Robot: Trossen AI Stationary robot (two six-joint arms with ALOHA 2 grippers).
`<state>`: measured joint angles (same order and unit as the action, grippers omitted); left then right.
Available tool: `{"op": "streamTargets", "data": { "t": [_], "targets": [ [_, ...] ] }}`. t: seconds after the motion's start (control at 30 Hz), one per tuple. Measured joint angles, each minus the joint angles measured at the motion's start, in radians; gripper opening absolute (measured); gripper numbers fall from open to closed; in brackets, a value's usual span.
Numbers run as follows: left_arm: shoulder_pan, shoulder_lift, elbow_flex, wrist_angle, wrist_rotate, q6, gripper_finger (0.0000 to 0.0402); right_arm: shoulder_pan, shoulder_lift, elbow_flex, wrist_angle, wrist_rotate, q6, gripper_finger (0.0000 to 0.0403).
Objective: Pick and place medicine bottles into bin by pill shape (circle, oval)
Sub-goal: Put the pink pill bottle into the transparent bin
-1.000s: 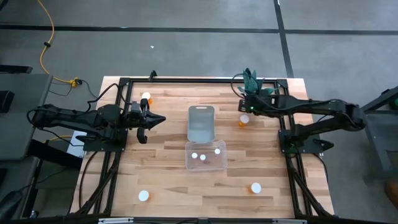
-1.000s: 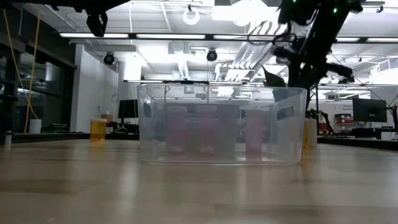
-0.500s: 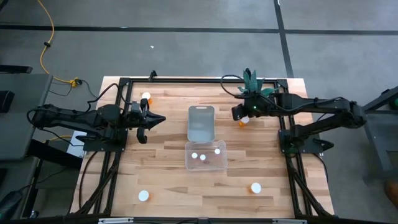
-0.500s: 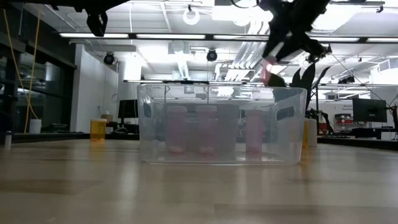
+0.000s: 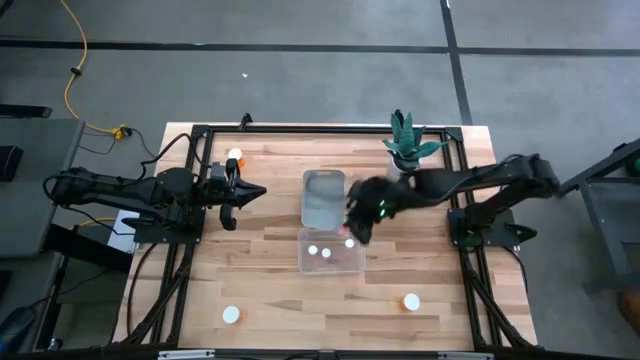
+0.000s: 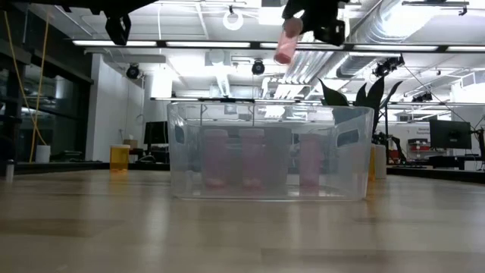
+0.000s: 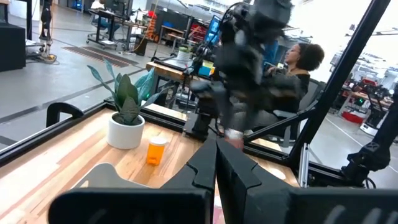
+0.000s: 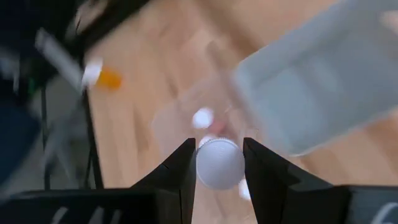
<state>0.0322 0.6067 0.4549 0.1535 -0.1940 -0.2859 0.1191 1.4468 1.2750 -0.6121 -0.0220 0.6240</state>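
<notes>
My right gripper [image 5: 354,228] is shut on a medicine bottle [image 6: 286,42] and holds it in the air above the near clear bin [image 5: 331,262]. That bin holds three white-capped bottles [image 5: 314,251]. A grey bin [image 5: 323,195] lies just beyond it. One bottle [image 7: 155,149] stands by the plant pot; in the high view my right arm hides it. My left gripper [image 5: 256,191] is shut and empty, in the air at the table's left. My right gripper pinches the bottle between its two fingers at the white cap end [image 8: 219,163], one finger [image 8: 180,171] on each side. The fingers come from above, slanting down. The bottle hangs tilted below them [image 6: 285,47], clear of the bin and the table.
Loose bottles stand at the far left [image 5: 235,157], near left [image 5: 231,315] and near right [image 5: 411,301]. A potted plant [image 5: 404,140] stands at the far right. A black frame [image 5: 200,130] rims the table. A person sits beyond the table [image 7: 298,62].
My right gripper has gone from beside the plant toward the table's left and near edges, to above the near bin. The bottle has gone with it, high above the table.
</notes>
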Motion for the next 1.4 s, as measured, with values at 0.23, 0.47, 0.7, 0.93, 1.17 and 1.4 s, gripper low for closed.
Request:
{"op": "streamTargets", "data": {
  "t": [0.23, 0.47, 0.7, 0.93, 1.17, 1.4],
  "targets": [
    [0.0, 0.0, 0.0, 0.0, 0.0, -0.003, 0.0, 0.087, 0.195, 0.052, -0.019, -0.005, -0.196, 0.0099],
    [0.0, 0.0, 0.0, 0.0, 0.0, -0.003, 0.0, 0.084, 0.343, 0.052, -0.003, 0.02, -0.243, 0.0099],
    [0.0, 0.0, 0.0, 0.0, 0.0, 0.0, 0.0, 0.084, 0.422, 0.052, 0.004, 0.019, -0.248, 0.0099],
    [0.0, 0.0, 0.0, 0.0, 0.0, 0.0, 0.0, 0.084, 0.437, 0.054, 0.035, 0.019, -0.248, 0.0099],
    [0.0, 0.0, 0.0, 0.0, 0.0, 0.0, 0.0, 0.086, 0.438, 0.054, 0.045, 0.019, -0.266, 0.0108],
    [0.0, 0.0, 0.0, 0.0, 0.0, 0.0, 0.0, 0.087, 0.434, 0.051, 0.008, 0.018, -0.283, 0.016]
  ]
}}
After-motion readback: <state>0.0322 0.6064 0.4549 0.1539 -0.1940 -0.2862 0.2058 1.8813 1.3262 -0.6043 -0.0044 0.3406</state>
